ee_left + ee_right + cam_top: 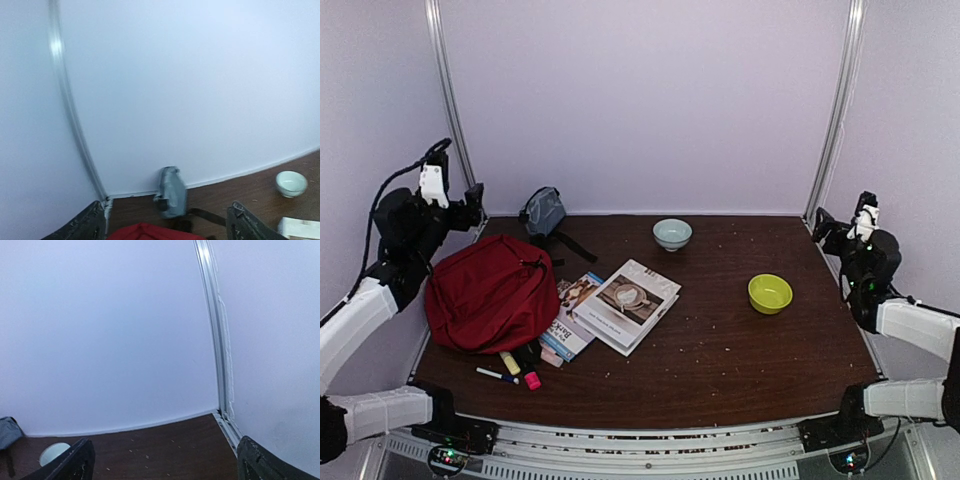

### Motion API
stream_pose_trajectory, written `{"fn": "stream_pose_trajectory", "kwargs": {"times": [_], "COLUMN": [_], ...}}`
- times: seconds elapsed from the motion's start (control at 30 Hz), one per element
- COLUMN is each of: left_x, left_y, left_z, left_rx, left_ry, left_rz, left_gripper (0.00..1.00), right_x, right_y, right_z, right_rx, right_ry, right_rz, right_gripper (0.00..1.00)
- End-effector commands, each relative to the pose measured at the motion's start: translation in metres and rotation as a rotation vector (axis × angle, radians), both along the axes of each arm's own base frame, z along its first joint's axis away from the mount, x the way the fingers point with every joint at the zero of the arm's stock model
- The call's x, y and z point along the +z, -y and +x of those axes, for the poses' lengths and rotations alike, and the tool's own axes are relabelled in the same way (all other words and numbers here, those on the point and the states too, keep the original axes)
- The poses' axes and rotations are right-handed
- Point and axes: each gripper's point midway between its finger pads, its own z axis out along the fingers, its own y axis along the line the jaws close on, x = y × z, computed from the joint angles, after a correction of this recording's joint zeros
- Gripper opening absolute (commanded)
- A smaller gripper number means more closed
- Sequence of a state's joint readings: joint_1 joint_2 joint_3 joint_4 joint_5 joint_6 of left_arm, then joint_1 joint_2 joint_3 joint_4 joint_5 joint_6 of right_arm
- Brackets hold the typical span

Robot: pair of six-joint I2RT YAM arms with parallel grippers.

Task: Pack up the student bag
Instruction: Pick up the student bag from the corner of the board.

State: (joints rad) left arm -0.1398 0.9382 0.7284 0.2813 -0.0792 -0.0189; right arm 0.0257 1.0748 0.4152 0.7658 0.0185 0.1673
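The student bag [490, 292], a large red backpack, lies on the left side of the table; only its top edge [150, 233] shows in the left wrist view. My left gripper [472, 208] hangs raised above the bag's far left corner, open [167, 229] with nothing between its fingers. Beside the bag lie a closed book [628, 303], a second book [568, 325], a yellow highlighter [509, 362], a pen [497, 375] and a pink marker [532, 380]. My right gripper [823, 226] is raised at the far right edge, open [170, 469] and empty.
A grey-blue pouch [543, 211] [172, 192] with a black strap leans against the back wall. A pale blue bowl [672, 233] [291, 183] stands at the back centre and a green bowl [770, 293] on the right. Walls enclose the table on three sides.
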Motion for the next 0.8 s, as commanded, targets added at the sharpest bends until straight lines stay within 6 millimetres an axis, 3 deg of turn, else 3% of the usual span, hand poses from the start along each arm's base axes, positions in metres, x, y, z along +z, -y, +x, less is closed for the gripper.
{"fn": "stream_pose_trajectory", "kwargs": {"times": [0.0, 0.1, 0.23, 0.33, 0.43, 0.57, 0.6, 0.63, 0.7, 0.77], "left_x": [-0.053, -0.093, -0.155, -0.186, -0.209, -0.223, -0.223, -0.223, -0.22, -0.209], "left_y": [0.094, 0.129, 0.139, 0.126, 0.126, 0.106, 0.102, 0.1, 0.102, 0.108], "left_z": [-0.049, -0.086, -0.11, -0.103, -0.088, -0.067, -0.062, -0.059, -0.058, -0.058], "left_rx": [-0.323, -0.429, -0.407, -0.288, -0.233, -0.062, -0.03, -0.012, -0.021, -0.064], "left_ry": [-0.373, -0.602, -0.842, -0.96, -1.03, -1.066, -1.059, -1.054, -1.048, -1.022], "left_rz": [0.093, 0.063, 0.084, 0.162, 0.26, 0.402, 0.422, 0.433, 0.434, 0.407], "left_gripper": [0.86, 0.85, 0.86, 0.92, 0.93, 0.91, 0.82, 0.65, 0.05, 0.0], "right_x": [0.038, 0.048, 0.057, 0.057, 0.055, 0.052, 0.052, 0.05, 0.05, 0.049], "right_y": [-0.04, -0.08, -0.126, -0.16, -0.183, -0.192, -0.194, -0.195, -0.197, -0.199], "right_z": [0.003, 0.003, -0.009, -0.023, -0.033, -0.04, -0.043, -0.045, -0.047, -0.048], "right_rx": [0.25, 0.412, 0.513, 0.599, 0.676, 0.708, 0.715, 0.72, 0.726, 0.734], "right_ry": [0.03, -0.035, -0.068, -0.081, -0.096, -0.122, -0.119, -0.12, -0.119, -0.123], "right_rz": [0.186, 0.207, 0.139, 0.08, 0.052, 0.044, 0.042, 0.037, 0.028, 0.026], "right_gripper": [1.0, 1.0, 1.0, 1.0, 1.0, 1.0, 1.0, 1.0, 1.0, 1.0]}}
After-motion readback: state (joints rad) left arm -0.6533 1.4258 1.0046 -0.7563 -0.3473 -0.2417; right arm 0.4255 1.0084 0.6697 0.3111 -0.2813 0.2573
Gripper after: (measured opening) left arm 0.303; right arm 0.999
